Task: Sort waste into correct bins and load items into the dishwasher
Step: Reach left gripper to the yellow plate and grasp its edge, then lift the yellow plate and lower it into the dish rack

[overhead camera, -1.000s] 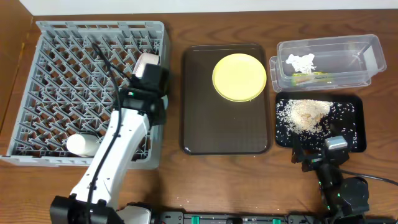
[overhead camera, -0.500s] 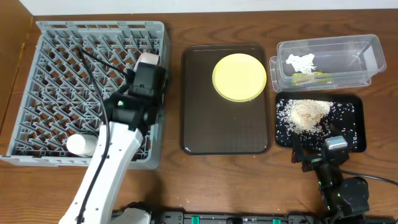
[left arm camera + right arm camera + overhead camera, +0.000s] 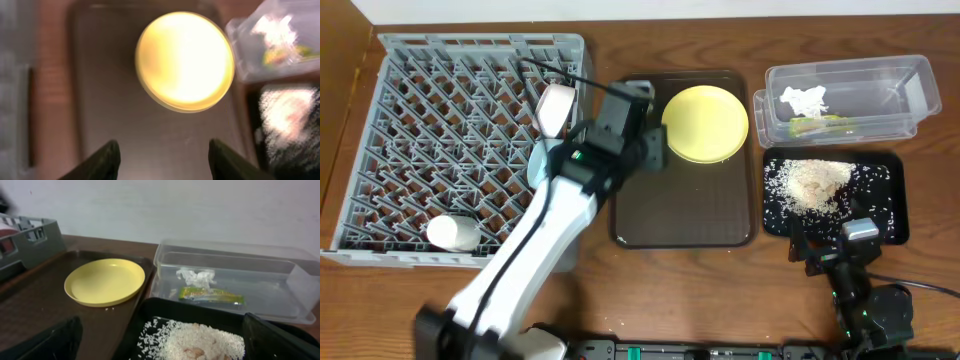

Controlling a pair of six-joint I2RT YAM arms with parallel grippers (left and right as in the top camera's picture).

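- The step in hand, as I judge it, is picking up the plate (image 3: 705, 123). The left end effector (image 3: 165, 160) hovers just short of its near rim, fingers (image 3: 107, 159) spread wide and holding nothing.
- The plate lies flat on the brown tray (image 3: 680, 205), in its far right corner, well apart from the rack (image 3: 420, 120).
- A flat plate offers only its rim. It would be best to come in low at the near edge, slip one finger under the lip and the other over it, then close firmly before lifting.
- The plate is round, pale yellow, smooth and shallow with an upturned rim. It is probably hard plastic and slippery.
- The rack is a grey plastic grid of upright pegs, so the plate should stand on edge between them.
- The right end effector (image 3: 162, 347) sits wide open and empty at the near edge of the black tray (image 3: 892, 228), which holds loose rice (image 3: 815, 185).
- The clear tub (image 3: 910, 90) holds crumpled paper (image 3: 805, 98) and a wrapper (image 3: 815, 123).
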